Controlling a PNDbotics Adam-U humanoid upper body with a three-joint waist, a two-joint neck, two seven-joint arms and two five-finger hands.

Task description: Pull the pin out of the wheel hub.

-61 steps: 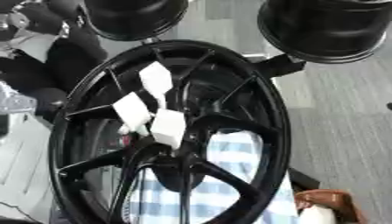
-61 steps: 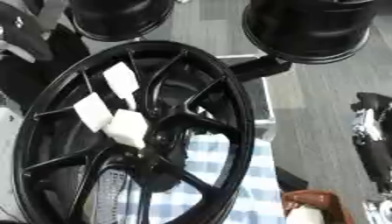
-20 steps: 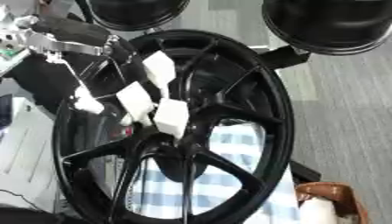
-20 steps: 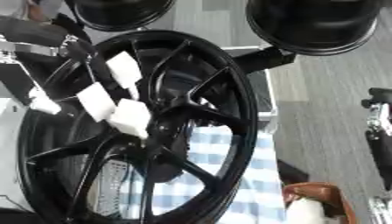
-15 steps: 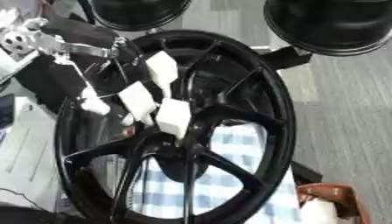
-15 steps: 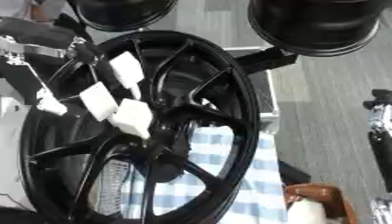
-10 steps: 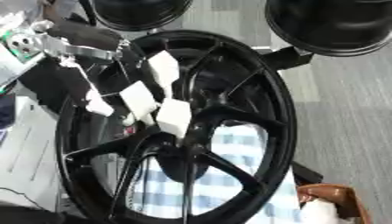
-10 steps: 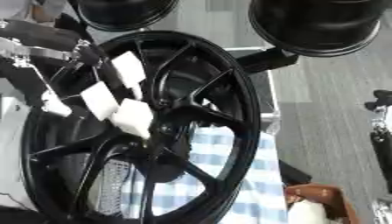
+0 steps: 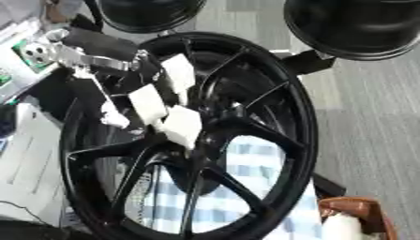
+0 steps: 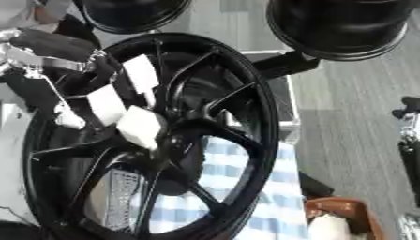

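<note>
Grey floor behind wheel hub (image 9: 205, 140); left hand (image 9: 94, 61) has reached nearer, fingers' state unclear

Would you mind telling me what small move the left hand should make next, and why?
Probably ease the left hand rightward toward the hub centre of the black wheel. Its whitish fingertip sits at the rim's left side, short of the three white blocks near the hub, and holds nothing; no pin is discernible.

We see the black wheel hub (image 10: 156, 140) lying face up over a blue checked cloth (image 10: 246, 187), with three white tags (image 10: 139, 125) on its spokes. Our left hand (image 10: 49, 51) reaches in at the rim's upper left, thin fingers (image 10: 57, 101) extended toward the spokes.
</note>
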